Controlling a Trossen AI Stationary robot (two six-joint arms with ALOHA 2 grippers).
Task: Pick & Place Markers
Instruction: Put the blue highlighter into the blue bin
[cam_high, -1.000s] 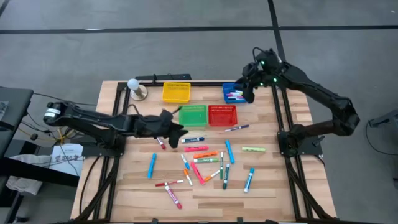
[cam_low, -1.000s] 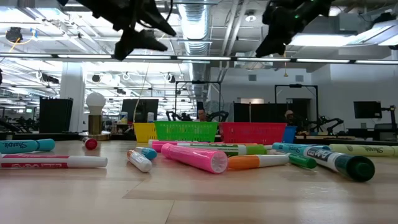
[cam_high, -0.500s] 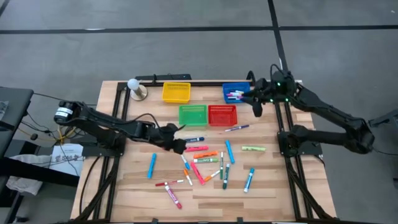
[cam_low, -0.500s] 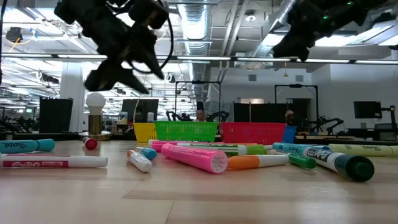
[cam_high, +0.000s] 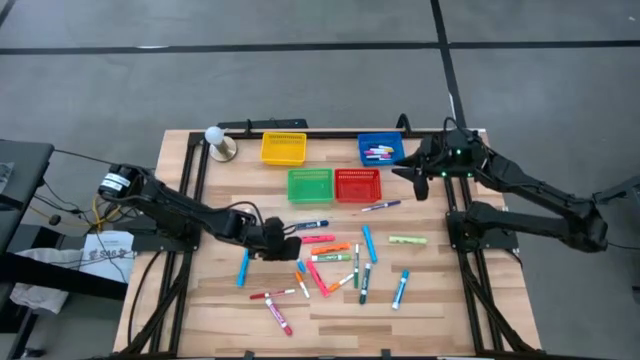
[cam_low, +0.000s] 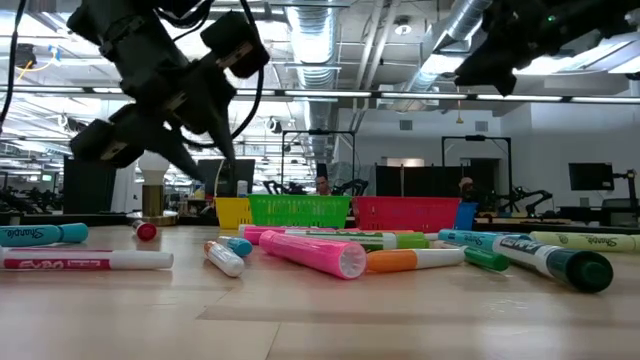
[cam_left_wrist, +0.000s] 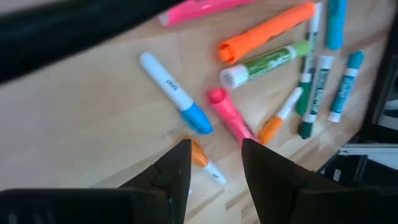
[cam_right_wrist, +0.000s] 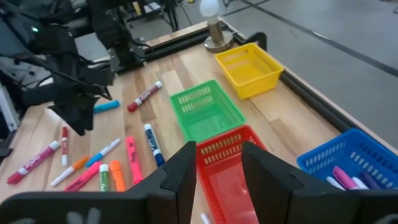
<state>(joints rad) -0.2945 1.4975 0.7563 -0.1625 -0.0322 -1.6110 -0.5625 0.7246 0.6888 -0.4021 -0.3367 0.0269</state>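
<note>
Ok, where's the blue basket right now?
In the high view the blue basket sits at the table's far edge on the right side, beside the right claw, with the red basket just in front.

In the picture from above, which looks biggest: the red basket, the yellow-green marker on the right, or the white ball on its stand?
1. Red basket, clearly the biggest.
2. Yellow-green marker, long but thin.
3. White ball, the smallest, though close to the marker, so that order is less sure.

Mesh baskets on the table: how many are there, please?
4. The yellow basket and the blue basket stand in the back row. The green basket and the red basket stand side by side in front, between them. None seems hidden.
</note>
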